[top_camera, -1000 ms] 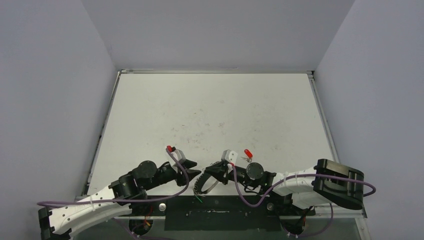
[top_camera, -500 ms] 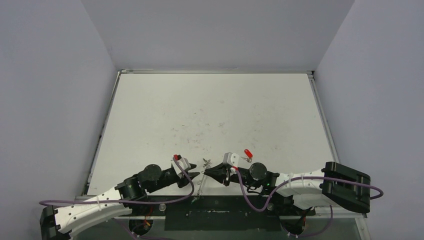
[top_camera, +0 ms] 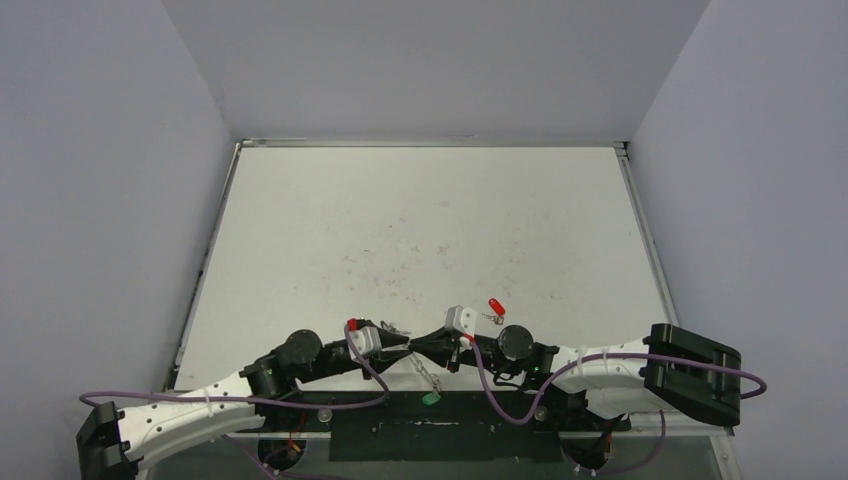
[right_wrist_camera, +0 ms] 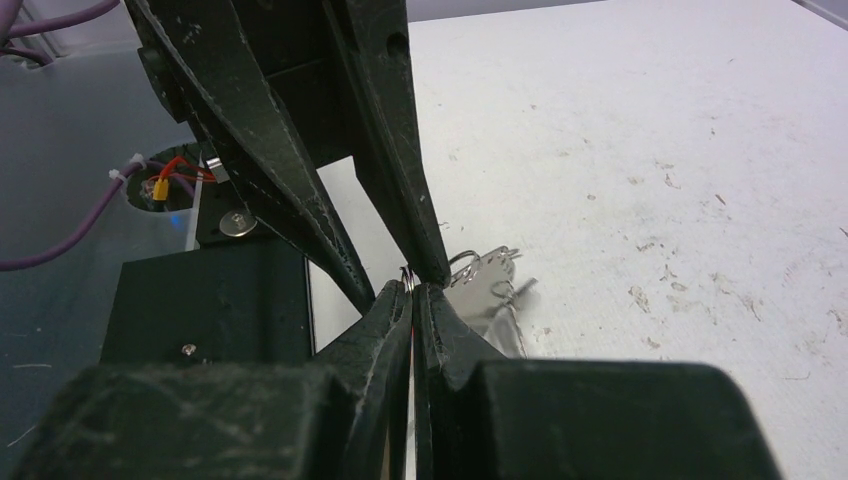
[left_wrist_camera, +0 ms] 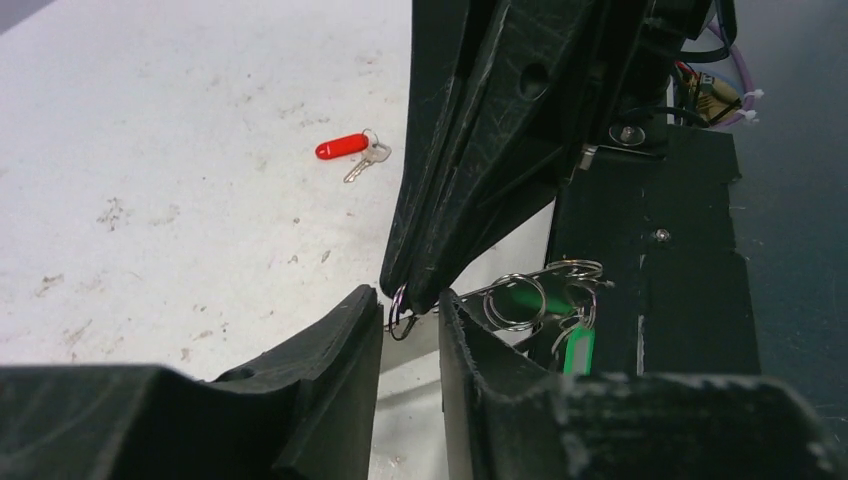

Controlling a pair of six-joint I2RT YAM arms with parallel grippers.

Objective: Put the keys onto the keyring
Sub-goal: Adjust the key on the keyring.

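Note:
My right gripper (right_wrist_camera: 412,288) is shut on a small ring of the keyring (right_wrist_camera: 490,272), holding it just above the table's near edge. My left gripper (left_wrist_camera: 408,305) is open. Its fingers (left_wrist_camera: 340,340) straddle that pinched ring and the right fingertips, with a narrow gap on each side. The keyring's metal rings (left_wrist_camera: 535,295) trail off to the right, and the green-tagged key (left_wrist_camera: 577,352) hangs from them. From above, the two grippers meet tip to tip (top_camera: 393,343) (top_camera: 428,345), with the green tag (top_camera: 430,398) dangling below. The red-tagged key (top_camera: 496,306) (left_wrist_camera: 343,147) lies loose on the table.
The black base plate (top_camera: 430,425) runs along the near edge under the dangling keyring. Purple cables (top_camera: 500,400) loop beside the arms. Grey walls close in the white table (top_camera: 420,220) on three sides.
My left gripper has moved right to meet the right gripper and its jaws have narrowed. The keyring has swung, and the green tag now hangs further right.

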